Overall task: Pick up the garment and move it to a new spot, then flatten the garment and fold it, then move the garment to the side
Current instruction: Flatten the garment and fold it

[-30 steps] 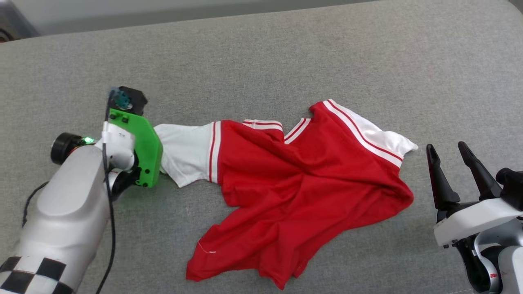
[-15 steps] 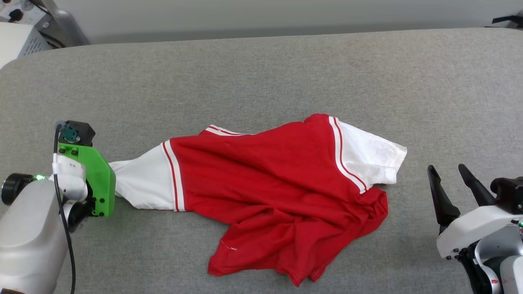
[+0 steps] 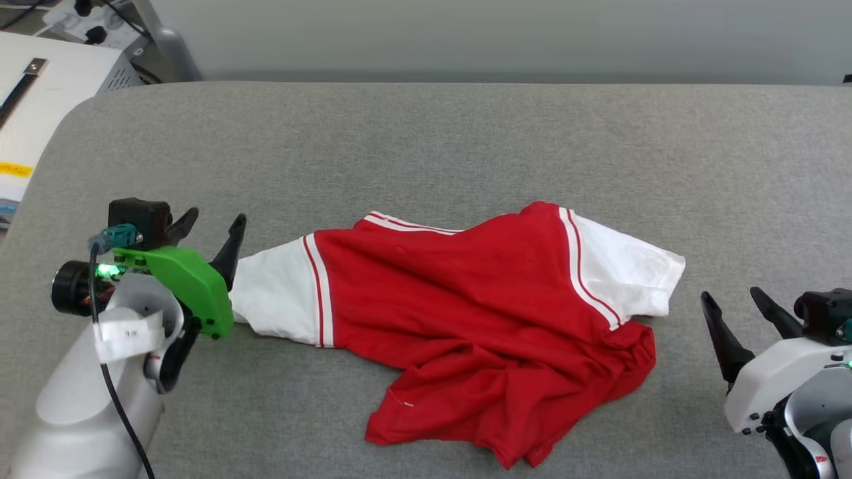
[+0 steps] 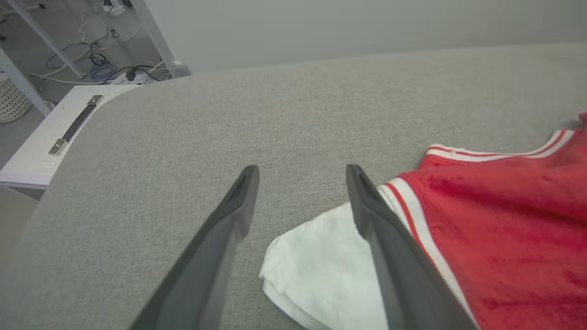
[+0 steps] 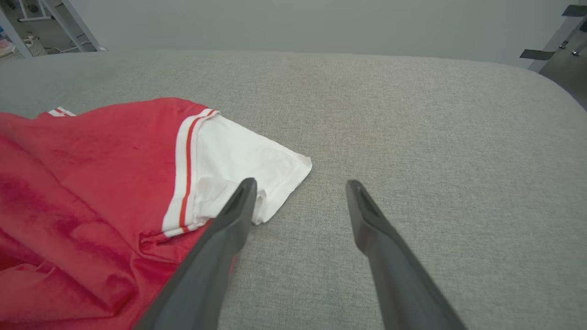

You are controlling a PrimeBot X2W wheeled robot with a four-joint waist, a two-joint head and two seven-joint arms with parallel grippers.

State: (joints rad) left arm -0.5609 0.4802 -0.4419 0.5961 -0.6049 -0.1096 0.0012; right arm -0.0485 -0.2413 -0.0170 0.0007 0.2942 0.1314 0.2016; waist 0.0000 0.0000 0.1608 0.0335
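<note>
Jaws wide and empty on your left gripper (image 3: 213, 229), right at the white sleeve end of the garment (image 3: 479, 299), which lies rumpled on the grey surface (image 3: 426, 146). Your right gripper (image 3: 732, 306) sits just beside the opposite sleeve, jaws wide too, holding nothing.

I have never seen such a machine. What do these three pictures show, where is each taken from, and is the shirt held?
This is a robot with two arms, each ending in two fingers. The wide picture comes from its head camera, looking down at a grey padded surface. The other two come from wrist cameras looking along each arm's fingers. A red garment with white sleeves lies crumpled there. The left fingers stand by one sleeve, the right fingers near the other. Both are open; nothing is held.
</note>
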